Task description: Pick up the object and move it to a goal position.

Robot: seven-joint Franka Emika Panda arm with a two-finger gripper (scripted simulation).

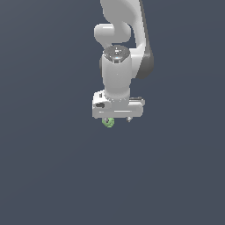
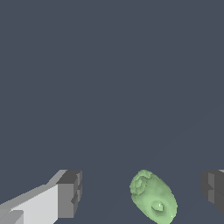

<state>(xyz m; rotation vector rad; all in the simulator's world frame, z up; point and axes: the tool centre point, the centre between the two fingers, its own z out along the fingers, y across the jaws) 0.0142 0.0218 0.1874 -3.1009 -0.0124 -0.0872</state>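
While the light-green lumpy object (image 2: 153,200) lies on the dark grey floor (image 2: 109,87), it sits between the two dark finger pads (image 2: 70,193) of the gripper (image 2: 142,192), apart from both and somewhat nearer one pad than the other. In the exterior view it peeks out (image 1: 108,121) just beneath the white gripper body, toward that view's left end of it. The jaws stand wide, holding nothing. The step in hand looks like the final descent and closing. To do it well, I would centre the blob between the pads first, since an off-centre close may nudge it sideways. It is rounded and elongated, lying askew to the pads, so it could roll or twist; lower fully, then close gently.
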